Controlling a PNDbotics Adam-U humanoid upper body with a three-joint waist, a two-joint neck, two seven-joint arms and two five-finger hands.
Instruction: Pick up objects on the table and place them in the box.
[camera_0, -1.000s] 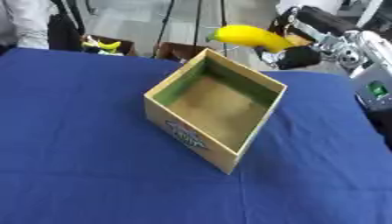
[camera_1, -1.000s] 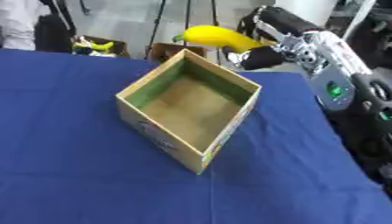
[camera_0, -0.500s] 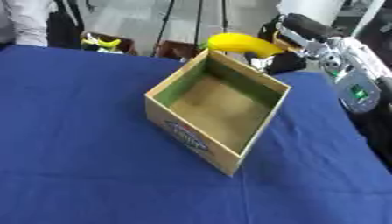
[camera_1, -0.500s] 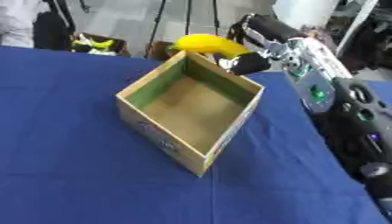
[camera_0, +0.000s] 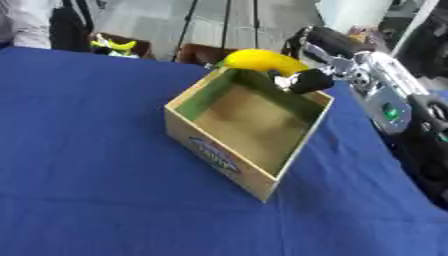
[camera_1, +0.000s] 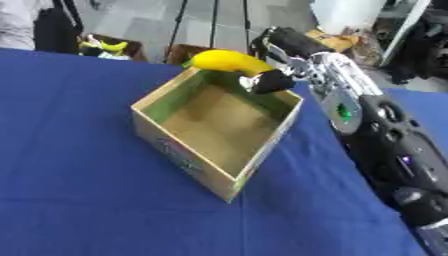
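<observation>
The wooden box (camera_0: 249, 135) sits on the desk (camera_0: 79, 150), turned cornerwise. The banana (camera_0: 260, 61) hangs over the box's far corner, held in the right hand (camera_0: 308, 80) reaching from the right.

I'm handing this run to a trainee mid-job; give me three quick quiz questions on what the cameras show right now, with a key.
1. True or false: the banana already lies on the floor of the box.
2. Which hand carries the banana? A) the left hand B) the right hand C) a person's bare hand
3. Fill in: the banana is above the box's ______ corner, the one away from the camera.

Key
1. False. It is held in the air over the rim, and the inside of the box shows nothing in it.
2. B. The right hand's fingers curl on the banana's end, and the arm comes in from the view's right.
3. Far.
</observation>
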